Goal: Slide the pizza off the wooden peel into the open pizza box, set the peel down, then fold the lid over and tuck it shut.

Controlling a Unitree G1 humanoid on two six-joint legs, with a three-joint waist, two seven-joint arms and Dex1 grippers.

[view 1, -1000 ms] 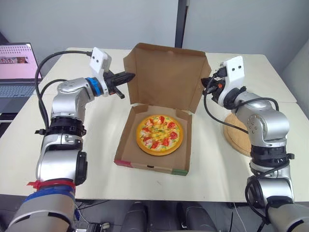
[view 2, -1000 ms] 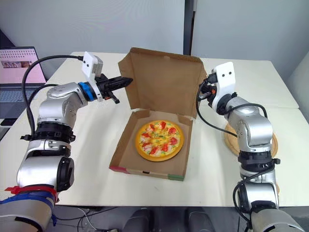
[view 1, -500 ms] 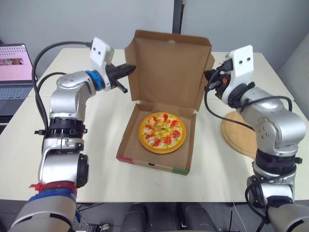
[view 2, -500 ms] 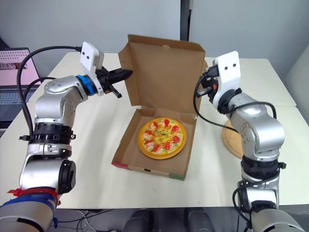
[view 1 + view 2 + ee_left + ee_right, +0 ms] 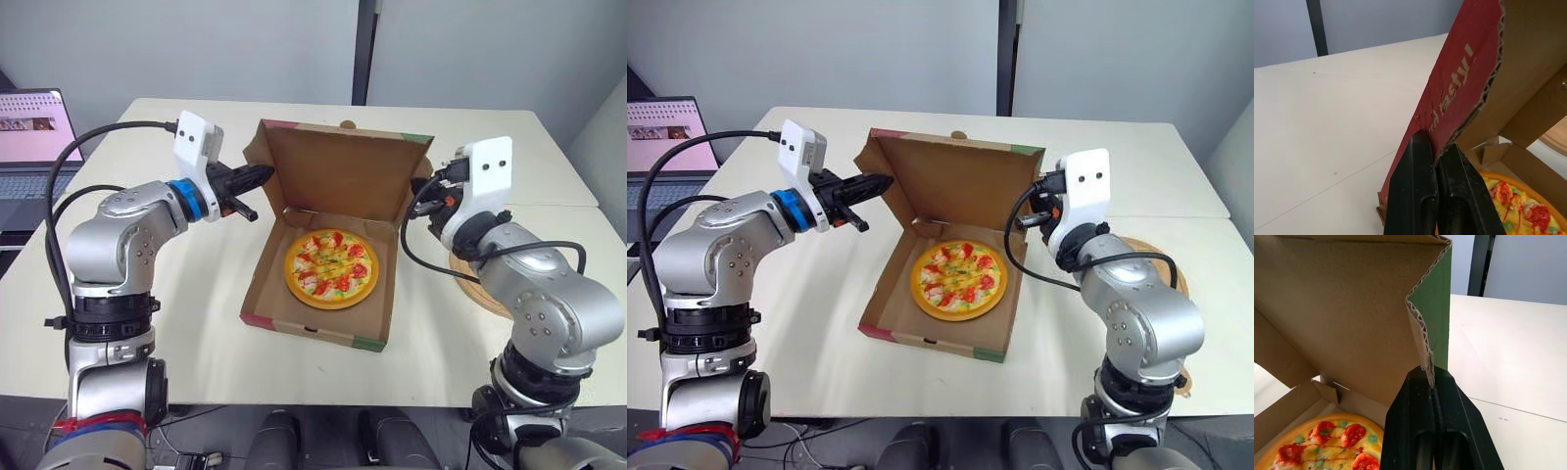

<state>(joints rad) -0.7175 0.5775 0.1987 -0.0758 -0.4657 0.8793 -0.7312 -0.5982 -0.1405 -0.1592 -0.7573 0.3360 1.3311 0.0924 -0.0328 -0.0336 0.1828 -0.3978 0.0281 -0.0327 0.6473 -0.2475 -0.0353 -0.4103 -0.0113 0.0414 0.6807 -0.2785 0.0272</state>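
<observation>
The pizza (image 5: 331,268) lies in the cardboard box (image 5: 312,329) at the middle of the table. The lid (image 5: 343,174) leans forward over the back of the pizza, half folded down. My left gripper (image 5: 263,176) is shut on the lid's red left side flap (image 5: 1449,105); in the left wrist view the fingers (image 5: 1418,186) pinch its edge. My right gripper (image 5: 421,188) is shut on the green right side flap (image 5: 1440,308), with the fingers (image 5: 1413,416) clamped on its corner. The round wooden peel (image 5: 1164,257) lies on the table to the right, mostly hidden behind my right arm.
An open laptop (image 5: 34,132) stands at the far left, beyond the table's (image 5: 196,323) left edge. A seam runs across the table on the right (image 5: 568,206). Bare tabletop lies in front of and behind the box.
Both grippers have come forward with the lid's side flaps. The lid has tipped from nearly upright to leaning over the pizza. The head view has barely shifted.
</observation>
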